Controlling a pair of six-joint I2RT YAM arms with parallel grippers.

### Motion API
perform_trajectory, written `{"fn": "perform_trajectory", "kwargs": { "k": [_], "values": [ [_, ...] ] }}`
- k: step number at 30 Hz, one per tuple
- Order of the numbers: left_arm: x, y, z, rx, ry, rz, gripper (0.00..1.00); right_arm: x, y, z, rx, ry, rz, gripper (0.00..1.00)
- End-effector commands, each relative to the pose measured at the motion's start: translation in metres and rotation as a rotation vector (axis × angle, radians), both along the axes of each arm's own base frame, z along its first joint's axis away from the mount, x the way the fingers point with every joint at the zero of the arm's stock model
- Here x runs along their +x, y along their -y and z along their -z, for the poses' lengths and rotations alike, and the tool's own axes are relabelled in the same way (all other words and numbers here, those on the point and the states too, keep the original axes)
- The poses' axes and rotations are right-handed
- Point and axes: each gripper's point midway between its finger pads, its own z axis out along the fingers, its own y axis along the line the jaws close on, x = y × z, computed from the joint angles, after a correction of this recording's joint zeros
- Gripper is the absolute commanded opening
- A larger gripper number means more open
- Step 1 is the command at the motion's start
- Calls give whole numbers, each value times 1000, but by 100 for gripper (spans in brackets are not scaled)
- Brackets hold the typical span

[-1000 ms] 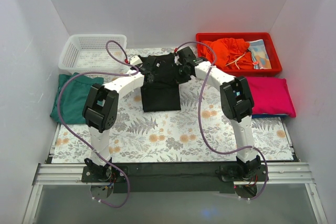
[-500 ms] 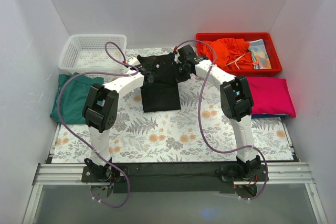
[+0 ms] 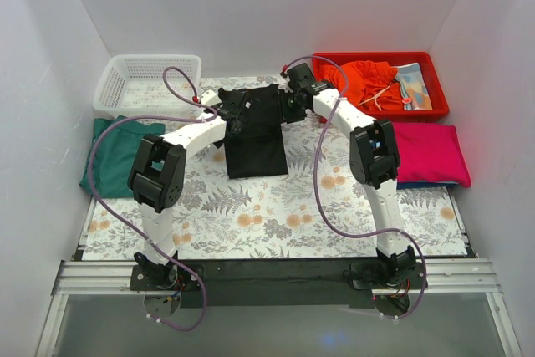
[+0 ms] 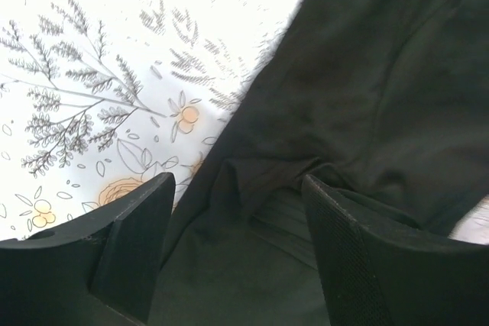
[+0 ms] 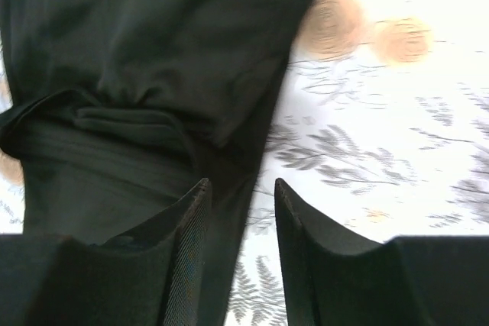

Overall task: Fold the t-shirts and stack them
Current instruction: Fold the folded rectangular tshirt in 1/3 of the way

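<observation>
The black t-shirt [image 3: 255, 135] lies folded into a narrow rectangle at the middle back of the floral table cover. My left gripper [image 3: 236, 111] hovers over its upper left part, jaws open, with the fingers [image 4: 130, 242] straddling the shirt's left edge. My right gripper [image 3: 289, 104] stands open over the shirt's upper right edge [image 5: 153, 51], with its fingertips [image 5: 195, 211] clear of the cloth. A folded teal-green shirt [image 3: 117, 156] rests at the left edge. A folded magenta shirt [image 3: 430, 152] sits on a navy one [image 3: 422, 183] at the right.
A white mesh basket [image 3: 149, 81] stands at the back left. A red bin [image 3: 435, 106] at the back right holds crumpled orange cloth [image 3: 364, 79] and a patterned piece. White walls close in on three sides. Purple cables loop off both arms.
Both grippers have gone from shut to open and let go of the black shirt's upper part. That part now lies flatter, and both wrists have shifted slightly toward the back.
</observation>
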Motion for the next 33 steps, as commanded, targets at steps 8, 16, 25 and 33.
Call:
{"fn": "perform_trajectory", "kwargs": {
  "k": [8, 16, 25, 33],
  "values": [
    [-28, 17, -39, -152, 53, 163, 66, -44, 33, -17, 3, -37, -5, 45],
    [-59, 25, 3, -207, -65, 229, 58, -62, 16, -15, 34, -53, -68, 43],
    [-43, 31, 13, -177, -96, 231, 56, -51, -13, 5, 77, -106, -95, 41],
    [-26, 26, 31, -129, -150, 181, 56, -29, -26, 12, 93, -100, -76, 40]
  ]
}}
